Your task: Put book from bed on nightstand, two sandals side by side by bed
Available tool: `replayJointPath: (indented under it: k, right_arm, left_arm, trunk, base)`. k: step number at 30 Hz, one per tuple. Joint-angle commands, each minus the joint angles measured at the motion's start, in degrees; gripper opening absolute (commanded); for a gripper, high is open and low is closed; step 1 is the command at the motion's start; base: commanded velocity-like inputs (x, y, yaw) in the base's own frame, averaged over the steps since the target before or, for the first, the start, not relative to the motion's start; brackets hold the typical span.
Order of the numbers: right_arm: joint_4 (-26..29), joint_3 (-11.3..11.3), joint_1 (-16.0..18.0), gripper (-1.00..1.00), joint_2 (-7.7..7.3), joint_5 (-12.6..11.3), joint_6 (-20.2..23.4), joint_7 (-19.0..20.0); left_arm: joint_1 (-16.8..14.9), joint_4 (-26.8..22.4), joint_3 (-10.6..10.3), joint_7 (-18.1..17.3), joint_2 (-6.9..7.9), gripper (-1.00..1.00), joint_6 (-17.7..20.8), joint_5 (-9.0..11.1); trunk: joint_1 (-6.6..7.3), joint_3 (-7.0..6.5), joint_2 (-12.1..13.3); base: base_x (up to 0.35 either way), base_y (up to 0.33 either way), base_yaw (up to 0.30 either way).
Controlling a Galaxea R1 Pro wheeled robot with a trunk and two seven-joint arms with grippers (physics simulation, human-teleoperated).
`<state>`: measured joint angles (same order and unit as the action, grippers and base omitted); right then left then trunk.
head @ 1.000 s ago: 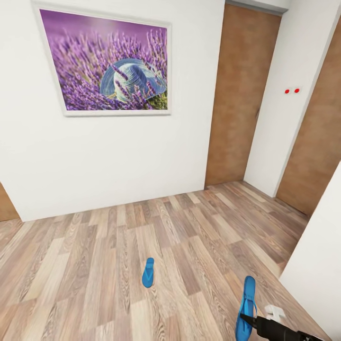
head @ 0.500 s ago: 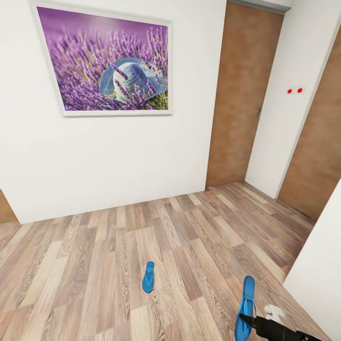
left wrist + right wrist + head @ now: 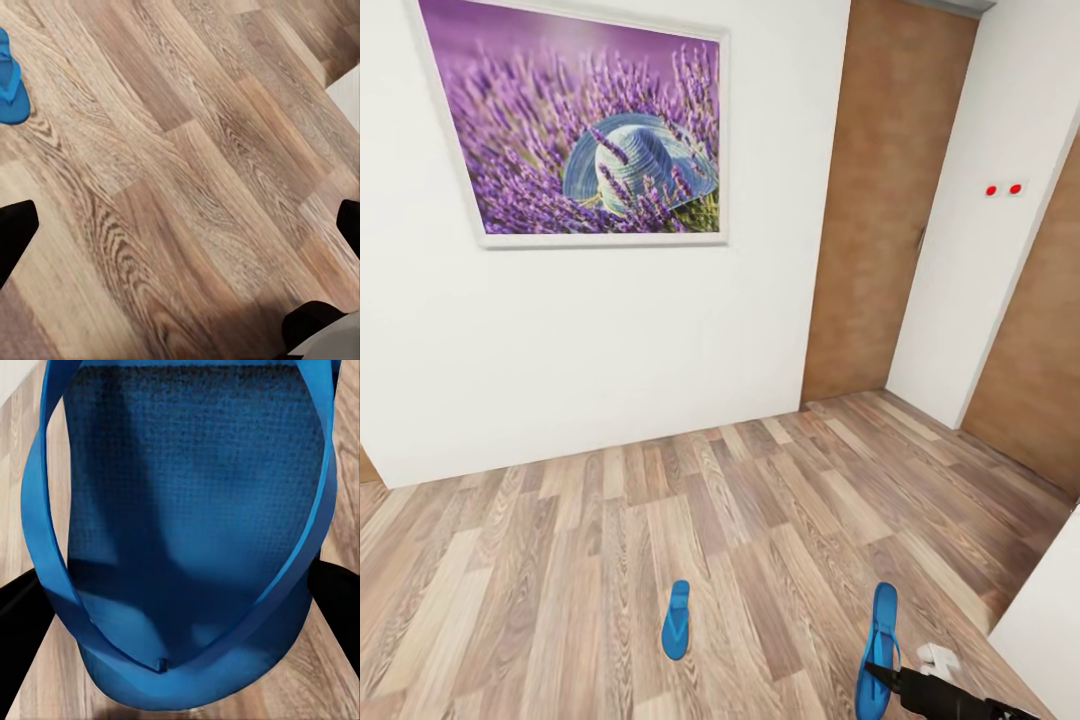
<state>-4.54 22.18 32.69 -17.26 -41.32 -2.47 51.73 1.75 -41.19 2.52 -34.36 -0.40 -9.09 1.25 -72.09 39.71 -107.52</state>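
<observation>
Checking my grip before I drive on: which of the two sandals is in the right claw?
The larger-looking sandal at lower right in the head view, held at the right claw. The other sandal lies alone on the floor, apart to its left.

My right arm (image 3: 950,698): slim black link, small white block on top. My fingertips (image 3: 16,232): matte black, blunt.

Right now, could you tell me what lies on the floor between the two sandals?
Nothing: in the head view, bare wood-plank floor separates the loose sandal from the sandal at the right gripper.
</observation>
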Motion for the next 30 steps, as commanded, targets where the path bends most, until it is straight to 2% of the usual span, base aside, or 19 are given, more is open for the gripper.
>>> replayJointPath:
  k: [1, 4, 11, 21, 23, 25, 26, 27, 29, 30]
  right_arm:
    - [-0.2, 0.4, 0.1, -1.00, 0.03, -0.4, -0.3, 0.3]
    - [-0.2, 0.4, 0.1, -1.00, 0.03, -0.4, -0.3, 0.3]
    - [-0.2, 0.4, 0.1, -1.00, 0.03, -0.4, -0.3, 0.3]
    - [-0.2, 0.4, 0.1, -1.00, 0.03, -0.4, -0.3, 0.3]
    - [-0.2, 0.4, 0.1, -1.00, 0.03, -0.4, -0.3, 0.3]
    - [-0.2, 0.4, 0.1, -1.00, 0.03, -0.4, -0.3, 0.3]
    - [-0.2, 0.4, 0.1, -1.00, 0.03, -0.4, -0.3, 0.3]
    - [-0.2, 0.4, 0.1, -1.00, 0.03, -0.4, -0.3, 0.3]
    - [-0.2, 0.4, 0.1, -1.00, 0.03, -0.4, -0.3, 0.3]
    - [-0.2, 0.4, 0.1, -1.00, 0.05, -0.4, -0.3, 0.3]
  left_arm:
    - [0.0, 0.0, 0.2, -0.4, -0.04, 1.00, 0.0, 0.1]
    - [0.0, 0.0, 0.2, -0.4, -0.04, 1.00, 0.0, 0.1]
    - [0.0, 0.0, 0.2, -0.4, -0.04, 1.00, 0.0, 0.1]
    - [0.0, -0.1, 0.2, -0.4, -0.04, 1.00, 0.0, 0.1]
    - [0.0, -0.6, 0.3, -0.3, 0.04, 1.00, 0.1, 0.1]
    - [-0.1, -3.6, 0.4, -0.4, 0.05, 1.00, 0.5, 0.1]
    - [-0.3, -10.7, 0.4, -0.3, -0.06, 1.00, 4.3, 0.1]
    - [-0.3, -15.1, 0.4, -0.3, -0.09, 1.00, 8.5, 0.1]
    - [-1.0, -29.3, 0.4, 2.8, -0.12, 1.00, 25.1, 0.0]
    - [-2.0, -33.2, 0.4, 5.1, -0.15, 1.00, 29.9, 0.0]
  trunk:
    - [-0.03, 0.05, 0.0]
    - [-0.03, 0.05, 0.0]
    - [-0.03, 0.05, 0.0]
    - [-0.03, 0.05, 0.0]
    - [-0.03, 0.05, 0.0]
    - [-0.03, 0.05, 0.0]
    - [-0.03, 0.05, 0.0]
    - [-0.03, 0.05, 0.0]
    - [-0.03, 0.05, 0.0]
    - [-0.03, 0.05, 0.0]
  base:
    - [0.318, 0.068, 0.000]
    - [0.295, 0.034, 0.000]
    - [0.041, 0.000, 0.000]
    - [0.299, 0.000, 0.000]
    - [0.292, 0.000, 0.000]
    - [0.219, 0.000, 0.000]
    - [0.076, 0.000, 0.000]
    - [0.049, 0.000, 0.000]
    - [0.019, 0.000, 0.000]
    - [0.008, 0.000, 0.000]
